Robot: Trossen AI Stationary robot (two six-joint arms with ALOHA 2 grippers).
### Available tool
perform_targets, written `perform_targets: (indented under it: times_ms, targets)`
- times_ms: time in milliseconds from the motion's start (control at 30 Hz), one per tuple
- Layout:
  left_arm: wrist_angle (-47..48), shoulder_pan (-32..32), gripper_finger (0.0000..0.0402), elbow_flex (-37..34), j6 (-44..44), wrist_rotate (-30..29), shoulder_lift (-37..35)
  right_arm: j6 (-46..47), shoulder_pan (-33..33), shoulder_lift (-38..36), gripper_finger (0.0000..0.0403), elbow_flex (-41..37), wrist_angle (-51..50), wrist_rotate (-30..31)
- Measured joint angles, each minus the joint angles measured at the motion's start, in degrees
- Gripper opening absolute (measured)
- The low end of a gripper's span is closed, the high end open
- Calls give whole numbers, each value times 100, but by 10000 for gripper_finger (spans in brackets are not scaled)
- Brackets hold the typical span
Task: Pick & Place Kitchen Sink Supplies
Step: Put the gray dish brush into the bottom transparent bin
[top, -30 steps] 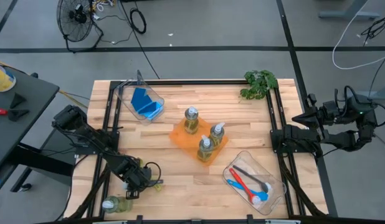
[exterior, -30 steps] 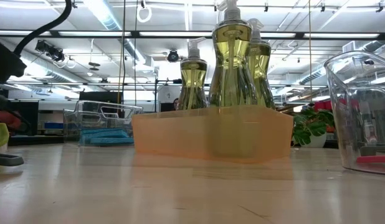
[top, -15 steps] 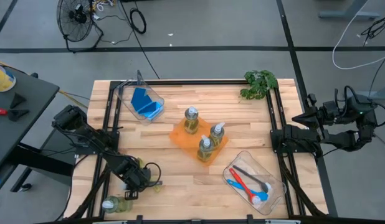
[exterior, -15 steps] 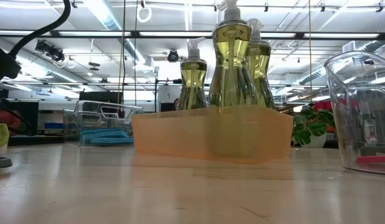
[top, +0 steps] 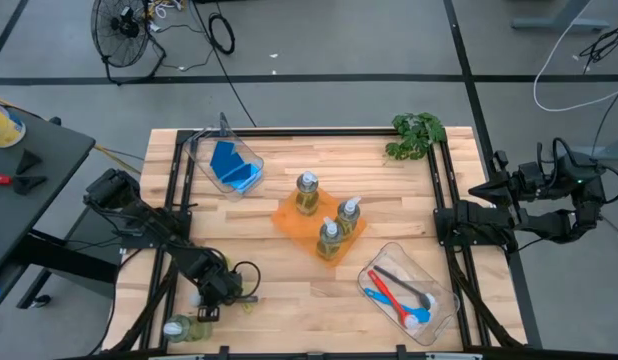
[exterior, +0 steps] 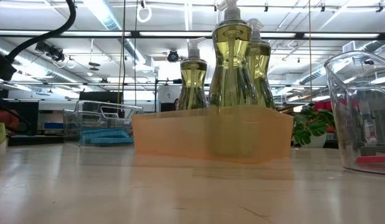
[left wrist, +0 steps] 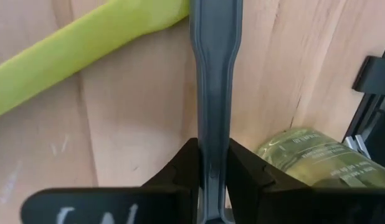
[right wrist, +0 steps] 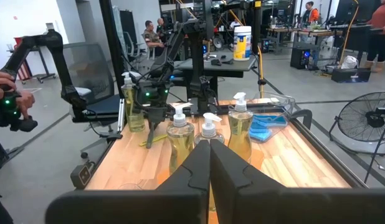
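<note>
we take the orange tray [top: 289, 217] at the middle of the table as our landmark. three pump bottles [top: 329, 236] stand upright in it. a fourth pump bottle [top: 181, 327] stands upright well to the tray's left and toward the near edge, just beside the table frame.

the left gripper [top: 226, 292] works in that same near-left corner, between the fourth bottle and the tray. in the left wrist view its fingers [left wrist: 183, 165] are pinched almost together on the handle of a grey brush [left wrist: 213, 93]. the handle runs straight ahead out of the jaws, so its long axis lines up with the gripper's reach. a yellow-green brush [left wrist: 86, 46] lies on the wood crossing just beyond the grey handle's far end; we cannot tell if the two touch. the fourth bottle sits just beside the gripper, apart from the grey brush.

red and blue brushes [top: 394, 297] and a dark one lie in a clear bin to the tray's near right. blue sponges [top: 232, 170] sit in a second clear bin to its far left.

the right gripper [right wrist: 209, 152] waits off the table's right edge, fingers pressed together, holding nothing.

we judge the left arm the nearer to the loose items, and the brush bin lies across the table from it.
</note>
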State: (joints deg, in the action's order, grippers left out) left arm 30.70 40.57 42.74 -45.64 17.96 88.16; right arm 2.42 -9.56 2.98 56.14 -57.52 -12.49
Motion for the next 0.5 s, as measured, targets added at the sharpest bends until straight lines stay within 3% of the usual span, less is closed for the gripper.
perform_targets:
  times_ms: [500]
  targets:
    - [142,-314,59,4,563,24,-300,1,2,0,13,0,0,0]
